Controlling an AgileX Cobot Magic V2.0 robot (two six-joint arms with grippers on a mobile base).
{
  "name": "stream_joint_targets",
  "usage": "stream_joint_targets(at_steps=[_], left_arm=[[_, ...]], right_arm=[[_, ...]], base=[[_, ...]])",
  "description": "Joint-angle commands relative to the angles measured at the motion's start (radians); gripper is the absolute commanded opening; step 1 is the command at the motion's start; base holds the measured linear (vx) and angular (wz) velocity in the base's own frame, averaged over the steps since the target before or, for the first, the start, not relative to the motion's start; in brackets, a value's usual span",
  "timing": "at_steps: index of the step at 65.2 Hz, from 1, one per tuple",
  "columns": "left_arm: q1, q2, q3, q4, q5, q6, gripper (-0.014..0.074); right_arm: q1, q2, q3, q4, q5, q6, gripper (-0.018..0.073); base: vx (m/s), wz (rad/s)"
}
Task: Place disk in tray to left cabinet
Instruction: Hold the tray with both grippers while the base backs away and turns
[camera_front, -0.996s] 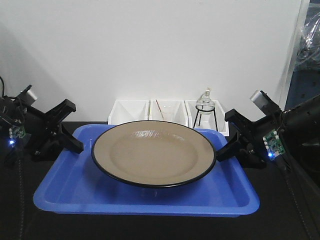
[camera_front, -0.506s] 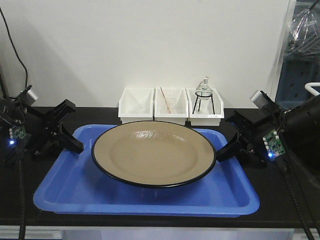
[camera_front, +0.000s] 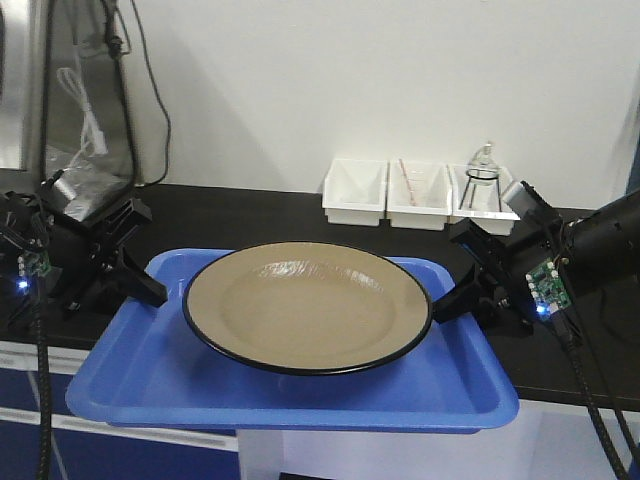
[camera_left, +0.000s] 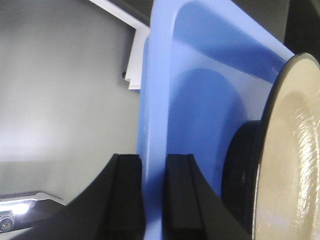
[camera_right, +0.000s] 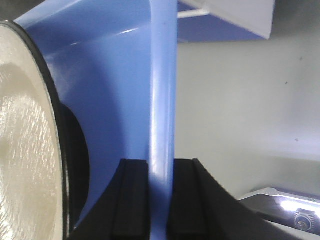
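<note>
The blue tray (camera_front: 140, 380) hangs level in front of the bench, held at both short ends. The tan disk (camera_front: 308, 310) with its black rim lies flat in the middle of the tray. My left gripper (camera_front: 150, 290) is shut on the tray's left rim, and my right gripper (camera_front: 445, 305) is shut on the right rim. In the left wrist view the rim (camera_left: 155, 100) runs between the left gripper (camera_left: 154, 165) pads, with the disk (camera_left: 290, 150) beside. The right wrist view shows the rim (camera_right: 162, 75) pinched by the right gripper (camera_right: 161, 170), disk (camera_right: 22, 125) at left. The left cabinet is partly in view.
Behind the tray runs a black bench top (camera_front: 250, 215) with blue fronts below. Three white bins (camera_front: 410, 195) stand at its back right, a glass flask on a stand (camera_front: 483, 170) in the rightmost. A grey frame with a clear bag (camera_front: 85, 110) and a cable stand at upper left.
The bench and white bins have slid to the right and farther off in the front view, and a grey frame came in at the left. Tray, disk and both grippers keep their places.
</note>
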Motion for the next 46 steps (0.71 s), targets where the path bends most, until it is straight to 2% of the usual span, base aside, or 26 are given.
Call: stream_joint_targets(at_steps=[1, 46], left_arm=[[-0.03, -0.057, -0.038, -0.206, -0.002, -0.022, -0.0003], [-0.03, -0.057, -0.038, -0.206, -0.001, -0.022, -0.0003]], right_arm=[[0.027, -0.055, -0.039, 0.228, -0.001, -0.003, -0.0006], [0.027, -0.055, -0.039, 0.228, -0.001, -0.003, -0.0006]], base=[[-0.22, 0.49], [-0.13, 0.55]])
